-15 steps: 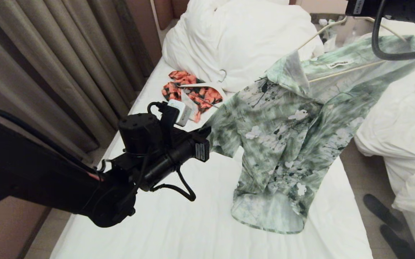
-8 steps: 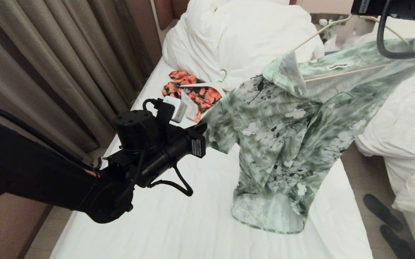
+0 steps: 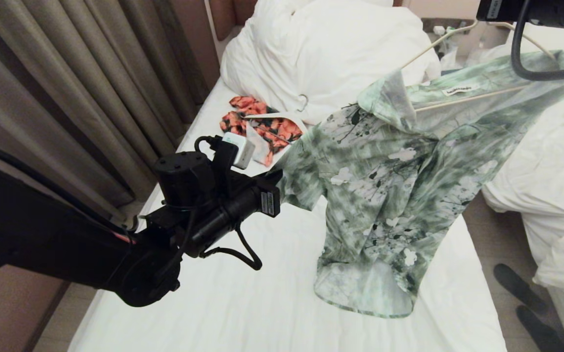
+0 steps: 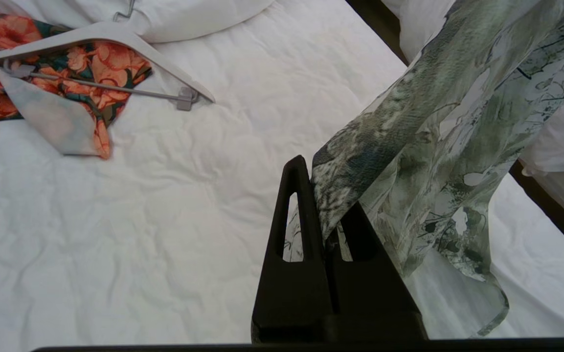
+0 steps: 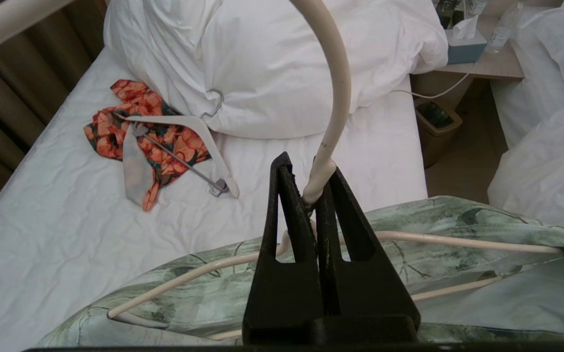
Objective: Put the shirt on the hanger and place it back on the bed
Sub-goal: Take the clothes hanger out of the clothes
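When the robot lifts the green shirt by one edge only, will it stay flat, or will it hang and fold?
The shirt would probably hang and fold: below the hanger it drapes in loose pleats. It looks thin and light, since the left pincer holds a bunched corner without visible strain. Its free hem would likely swing when moved.

Right gripper (image 5: 311,188) cut off in head view, hanger (image 3: 462,98) partly inside shirt (image 3: 384,195)
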`<state>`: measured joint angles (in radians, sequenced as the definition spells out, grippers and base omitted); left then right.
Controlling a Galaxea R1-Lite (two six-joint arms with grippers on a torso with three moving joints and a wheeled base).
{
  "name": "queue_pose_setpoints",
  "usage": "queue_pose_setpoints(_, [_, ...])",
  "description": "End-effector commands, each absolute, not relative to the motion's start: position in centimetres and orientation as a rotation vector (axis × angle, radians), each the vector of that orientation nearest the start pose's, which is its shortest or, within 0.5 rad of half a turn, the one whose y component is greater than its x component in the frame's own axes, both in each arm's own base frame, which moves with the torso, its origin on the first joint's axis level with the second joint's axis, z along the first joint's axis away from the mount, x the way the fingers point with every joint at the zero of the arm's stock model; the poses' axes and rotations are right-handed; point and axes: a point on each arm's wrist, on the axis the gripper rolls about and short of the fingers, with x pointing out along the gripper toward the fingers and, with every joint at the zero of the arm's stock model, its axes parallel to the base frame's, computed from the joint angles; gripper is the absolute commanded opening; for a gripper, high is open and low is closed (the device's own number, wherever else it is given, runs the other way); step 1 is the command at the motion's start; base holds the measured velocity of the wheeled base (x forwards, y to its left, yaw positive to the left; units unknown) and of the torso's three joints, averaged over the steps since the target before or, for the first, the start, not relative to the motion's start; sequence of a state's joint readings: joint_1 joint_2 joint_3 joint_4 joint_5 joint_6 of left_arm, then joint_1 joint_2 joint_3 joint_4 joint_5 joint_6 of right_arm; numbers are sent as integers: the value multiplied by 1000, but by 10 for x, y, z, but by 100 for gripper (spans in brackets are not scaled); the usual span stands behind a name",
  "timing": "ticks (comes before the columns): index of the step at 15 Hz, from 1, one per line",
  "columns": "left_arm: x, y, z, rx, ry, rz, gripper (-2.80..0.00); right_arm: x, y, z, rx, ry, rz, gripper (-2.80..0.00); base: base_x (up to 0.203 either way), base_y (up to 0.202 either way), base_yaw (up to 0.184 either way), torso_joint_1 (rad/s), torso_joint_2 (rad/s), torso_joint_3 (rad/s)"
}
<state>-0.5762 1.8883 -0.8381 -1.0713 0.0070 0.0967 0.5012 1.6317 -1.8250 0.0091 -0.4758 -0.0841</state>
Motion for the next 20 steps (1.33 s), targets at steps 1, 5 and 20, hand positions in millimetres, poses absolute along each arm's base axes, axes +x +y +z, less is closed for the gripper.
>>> queue_pose_setpoints(1, [292, -190, 174, 88, -53, -567, -280, 245, 123, 425, 0, -162, 16, -280, 0, 0, 0, 0, 0, 0])
queue_pose_setpoints(5, [286, -186, 185, 74, -84, -569, 0, 246, 123, 425, -2, -161, 16, -280, 0, 0, 0, 0, 0, 0])
queue_pose_setpoints(20, [339, -35, 229, 102, -175, -324, -280, 258, 133, 406, -28, -105, 28, -280, 0, 0, 0, 0, 0, 0])
